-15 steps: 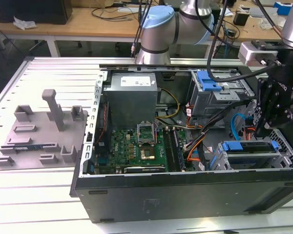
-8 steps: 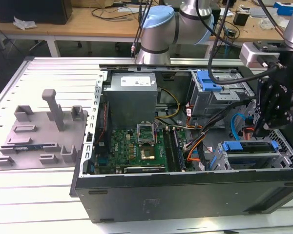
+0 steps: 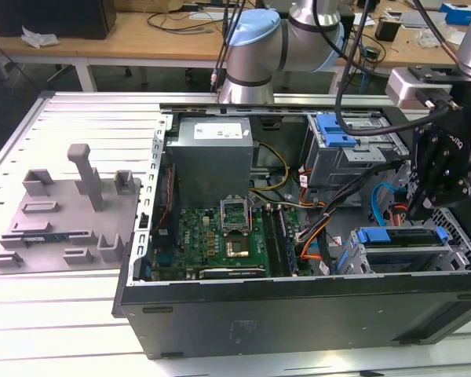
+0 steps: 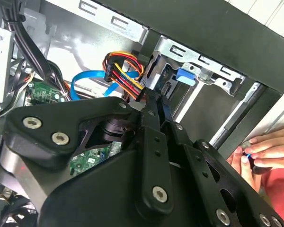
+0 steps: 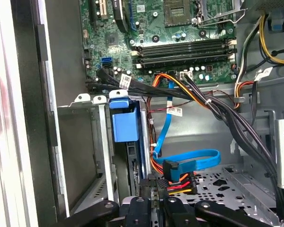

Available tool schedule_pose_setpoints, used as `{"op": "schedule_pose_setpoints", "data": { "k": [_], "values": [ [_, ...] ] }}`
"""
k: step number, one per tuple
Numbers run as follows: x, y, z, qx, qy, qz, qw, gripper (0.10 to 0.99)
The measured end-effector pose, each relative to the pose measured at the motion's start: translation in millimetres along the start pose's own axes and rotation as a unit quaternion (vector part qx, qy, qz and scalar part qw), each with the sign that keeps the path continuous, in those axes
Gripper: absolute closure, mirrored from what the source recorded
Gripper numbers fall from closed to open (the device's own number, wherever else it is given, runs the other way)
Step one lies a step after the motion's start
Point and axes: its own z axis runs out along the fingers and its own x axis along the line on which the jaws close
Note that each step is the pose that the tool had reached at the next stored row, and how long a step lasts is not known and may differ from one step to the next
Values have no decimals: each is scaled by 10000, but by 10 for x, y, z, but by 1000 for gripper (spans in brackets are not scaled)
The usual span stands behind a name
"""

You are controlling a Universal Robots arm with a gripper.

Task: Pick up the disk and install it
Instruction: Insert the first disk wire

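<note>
The disk (image 3: 396,237) in its blue carrier sits inside the lower drive cage (image 3: 455,243) at the front corner of the open computer case, on the exterior view's right. In the first wrist view the disk (image 5: 134,163) is edge-on in the cage slot, with the carrier's blue end (image 5: 125,124) toward the motherboard. My black gripper (image 3: 421,209) hangs just above that cage. In both wrist views its fingertips (image 4: 153,105) stand close together at the disk's rear end, beside the red, yellow and black power plug (image 5: 176,178). Something thin is between the fingers of the gripper (image 5: 154,204), most likely the plug's wires.
A second blue-handled carrier (image 3: 334,130) sits in the upper cage. A grey power-supply box (image 3: 212,157), the green motherboard (image 3: 220,236) and a blue data cable (image 5: 189,158) crowd the case. A person's hand (image 4: 260,151) rests outside the case wall. A grey fixture (image 3: 63,212) lies on the table.
</note>
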Motion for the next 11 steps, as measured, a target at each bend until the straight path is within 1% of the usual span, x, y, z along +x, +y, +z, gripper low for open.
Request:
{"op": "schedule_pose_setpoints", "data": {
  "k": [3,4,5,6,8,10,11],
  "values": [
    [12,-2,-14,3,-3,-60,10000,918],
    [22,-3,-13,-2,-7,-61,10000,918],
    [42,-6,-12,-17,-20,-64,10000,918],
    [69,-10,-8,-33,-58,-65,10000,918],
    [90,-15,-7,-53,-101,-66,9999,918],
    [104,-23,-4,-79,-130,-67,9999,918],
    [112,-33,-4,-109,-143,-70,9998,918]
  ]
}}
